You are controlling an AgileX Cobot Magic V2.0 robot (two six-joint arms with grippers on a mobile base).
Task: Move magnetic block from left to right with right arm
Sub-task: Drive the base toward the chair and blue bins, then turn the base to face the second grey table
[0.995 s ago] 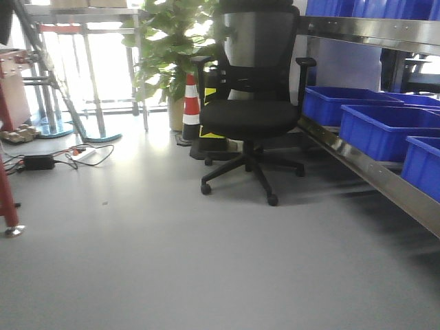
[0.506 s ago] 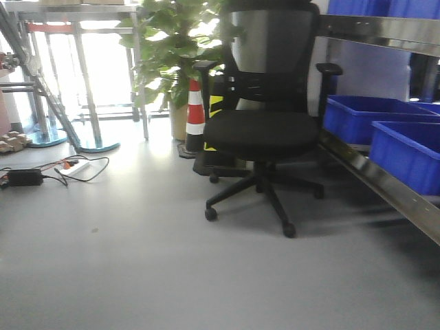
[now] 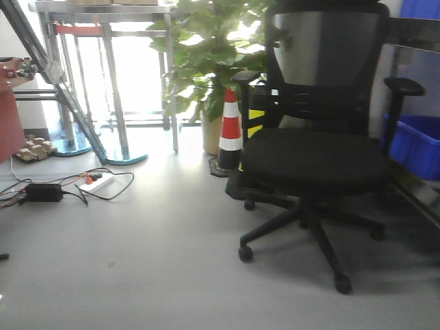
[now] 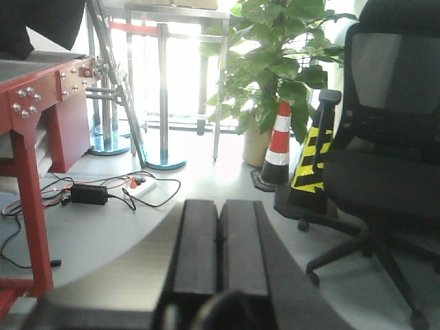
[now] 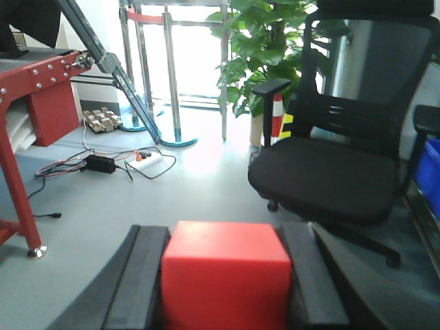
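The magnetic block [image 5: 224, 273], a bright red cube, fills the gap between my right gripper's two black fingers, which press on its left and right faces. My right gripper [image 5: 224, 237] is shut on it and held level above the grey floor. In the left wrist view my left gripper [image 4: 220, 206] is shut, its two black pads touching with nothing between them. No gripper or block shows in the front-facing view.
A black office chair [image 3: 316, 158] stands close ahead on the right, with a red-and-white cone [image 3: 230, 130] and a potted plant [image 3: 206, 55] behind it. A red metal frame [image 4: 27, 137] is at the left. A power strip [image 3: 93, 182] and cables lie on the floor. Blue bin [image 3: 416, 144] at far right.
The front view has shifted: the chair, cone and plant have slid right and grown larger, and most blue bins have left the frame.
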